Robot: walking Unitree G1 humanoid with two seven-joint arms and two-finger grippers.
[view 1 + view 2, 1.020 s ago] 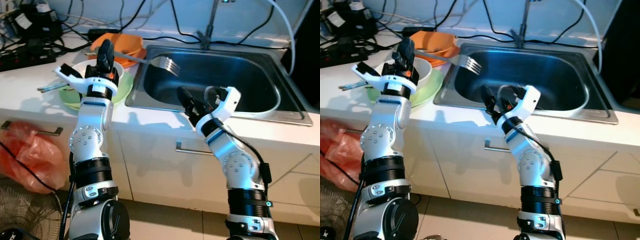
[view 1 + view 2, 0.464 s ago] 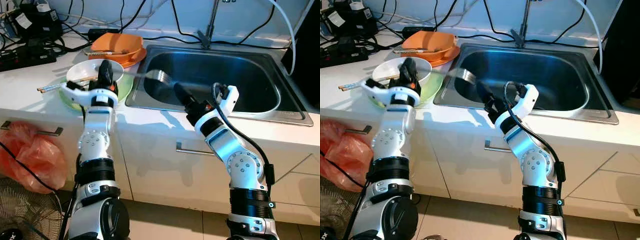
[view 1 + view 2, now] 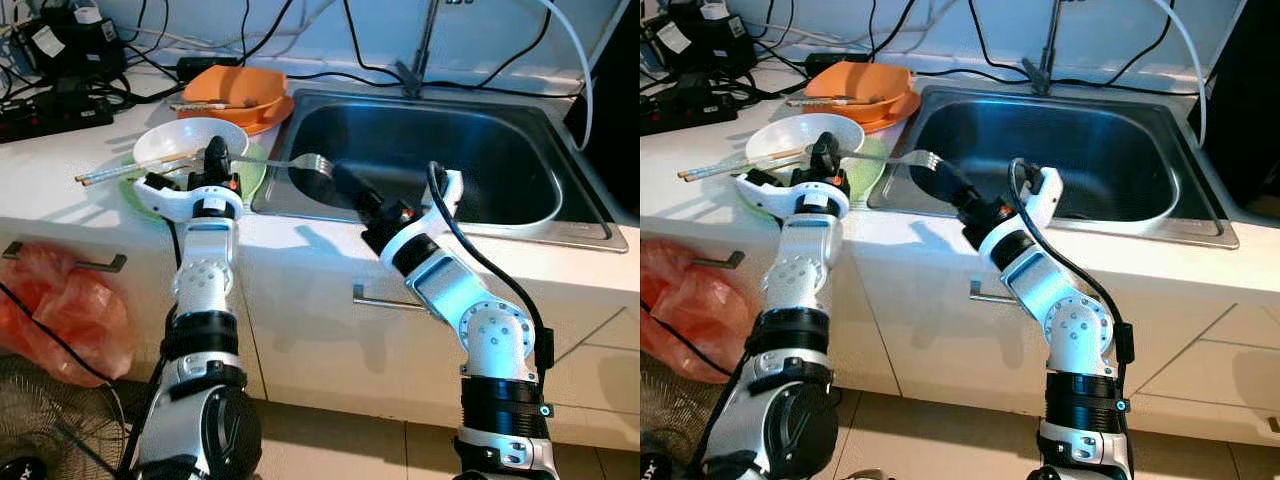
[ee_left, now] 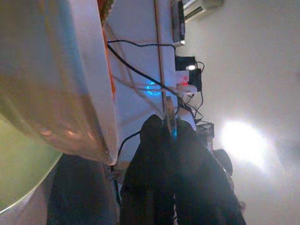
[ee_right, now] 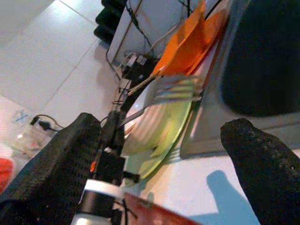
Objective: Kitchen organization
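My left gripper point(image 3: 214, 156) is shut on the handle of a metal fork point(image 3: 290, 161), just above the white bowl point(image 3: 188, 143) and green plate point(image 3: 251, 172). The fork lies about level, its tines point(image 3: 924, 158) over the left rim of the steel sink point(image 3: 520, 215). In the left wrist view my left gripper point(image 4: 168, 123) pinches the thin handle. My right gripper point(image 3: 347, 184) is open just right of the tines and slightly below them. In the right wrist view the tines point(image 5: 174, 88) sit ahead of my right gripper point(image 5: 164, 126), between its spread fingers point(image 5: 255, 154), without touching them.
Chopsticks point(image 3: 108, 173) rest across the white bowl. An orange bowl point(image 3: 234, 84) with more chopsticks stands behind it. Cables and power strips point(image 3: 60, 95) crowd the back left of the counter. A tap point(image 3: 418, 60) rises behind the sink. A red bag point(image 3: 60, 310) hangs by the cabinet.
My left arm has come down, lowering the fork from above the counter to just over the bowl and sink rim. My right gripper has moved up and left, closer to the tines.
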